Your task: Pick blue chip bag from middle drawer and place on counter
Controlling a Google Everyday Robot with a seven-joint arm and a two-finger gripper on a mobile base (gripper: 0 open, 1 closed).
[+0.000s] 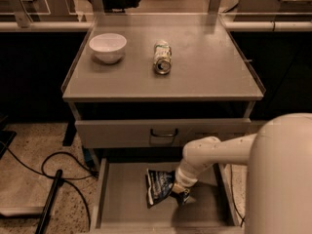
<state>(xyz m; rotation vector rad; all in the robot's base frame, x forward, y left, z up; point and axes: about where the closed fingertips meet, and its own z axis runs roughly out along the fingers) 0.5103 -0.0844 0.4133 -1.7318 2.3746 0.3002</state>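
The blue chip bag (158, 185) hangs from my gripper over the floor of the open middle drawer (122, 199), near its centre. My gripper (178, 192) reaches down into the drawer at the bag's right edge, on the end of the white arm (214, 152). The gripper holds the bag and is lifting it off the drawer floor. The counter (204, 77) is above, with a white bowl (107, 47) at its back left and a green-and-white drink can (162, 58) lying near the middle.
A closed drawer front with a dark bar handle (163, 133) sits between counter and open drawer. My white body (282, 179) fills the lower right. Black cables (48, 169) lie on the speckled floor at left.
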